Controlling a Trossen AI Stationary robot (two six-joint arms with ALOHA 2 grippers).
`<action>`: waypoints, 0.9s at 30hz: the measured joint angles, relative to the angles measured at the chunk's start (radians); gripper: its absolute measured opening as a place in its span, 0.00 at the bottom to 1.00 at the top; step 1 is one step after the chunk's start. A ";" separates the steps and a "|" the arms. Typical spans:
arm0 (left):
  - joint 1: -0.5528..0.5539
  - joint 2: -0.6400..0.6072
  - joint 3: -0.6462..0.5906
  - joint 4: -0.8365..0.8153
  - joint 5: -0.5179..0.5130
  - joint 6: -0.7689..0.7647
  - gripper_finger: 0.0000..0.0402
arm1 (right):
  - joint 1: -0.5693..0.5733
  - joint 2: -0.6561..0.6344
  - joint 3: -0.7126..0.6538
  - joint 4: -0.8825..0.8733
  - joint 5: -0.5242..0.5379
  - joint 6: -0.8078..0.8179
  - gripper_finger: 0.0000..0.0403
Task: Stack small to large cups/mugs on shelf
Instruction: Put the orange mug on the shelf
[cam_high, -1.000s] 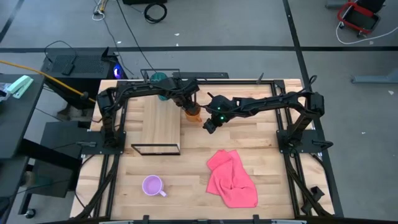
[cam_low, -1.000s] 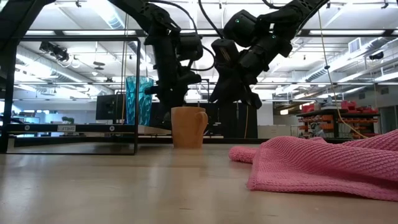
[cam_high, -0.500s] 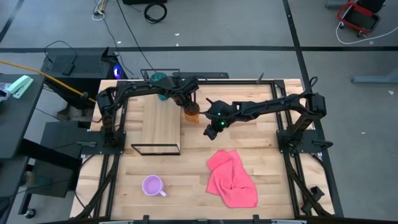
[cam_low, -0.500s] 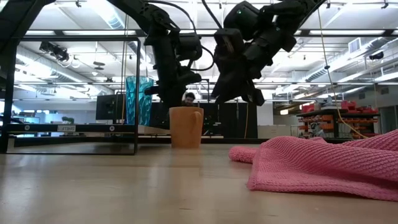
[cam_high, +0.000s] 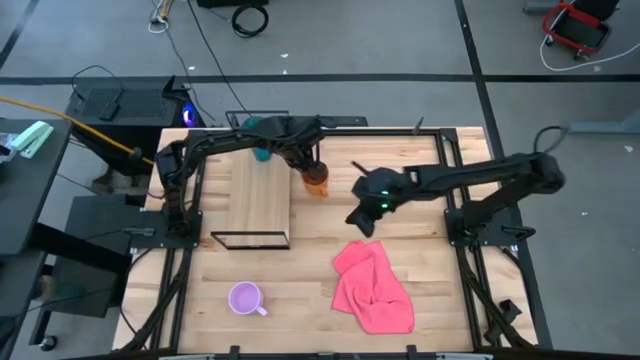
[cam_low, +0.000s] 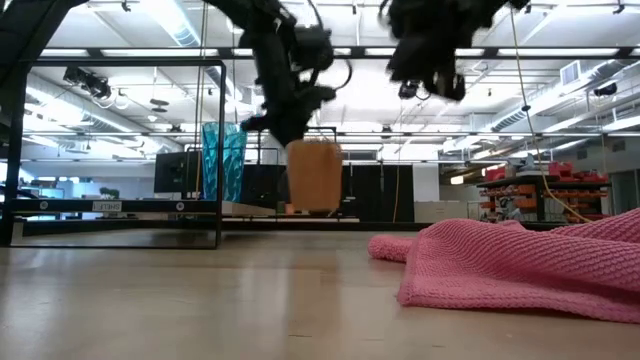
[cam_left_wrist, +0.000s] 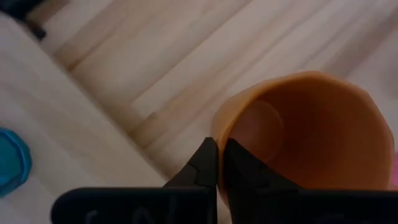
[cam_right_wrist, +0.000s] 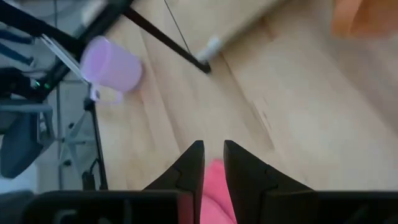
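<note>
The worktop (cam_high: 420, 215) carries the shelf (cam_high: 260, 200), a plank on a thin black frame, set beside the left gripper (cam_high: 306, 166) on its outer side. One pink cloth (cam_high: 374, 287) lies crumpled on the worktop, just below the right gripper (cam_high: 362, 219) in the high view.

Three cups are counted: one teal tumbler (cam_low: 223, 161), one orange mug (cam_low: 314, 176) and one purple mug (cam_high: 246, 298). The tumbler stands upright at the far end of the shelf, just behind the left gripper; whether anything is in it cannot be told. The orange mug is held by the left gripper, whose fingers (cam_left_wrist: 208, 163) are pinched shut on its rim, one inside and one outside. In the low view the mug hangs clear of the worktop, beside the shelf's edge. Its inside is seen to be bare in the left wrist view. The purple mug stands on the worktop near the front, well apart from both grippers, with its handle toward the cloth; nothing is seen in it.

The right gripper is raised above the worktop between the orange mug and the cloth. Its fingers (cam_right_wrist: 189, 165) are seen with a narrow gap between them, and nothing is held.
</note>
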 joint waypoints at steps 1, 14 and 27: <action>-0.008 0.000 0.033 -0.017 -0.002 -0.003 0.04 | 0.017 -0.031 0.000 -0.020 0.033 0.000 0.16; -0.102 -0.002 0.379 -0.426 -0.211 -0.201 0.04 | 0.208 -0.301 0.000 -0.196 0.301 0.000 0.14; -0.111 -0.011 0.395 -0.616 -0.242 -0.390 0.04 | 0.263 -0.299 0.000 -0.226 0.332 -0.019 0.14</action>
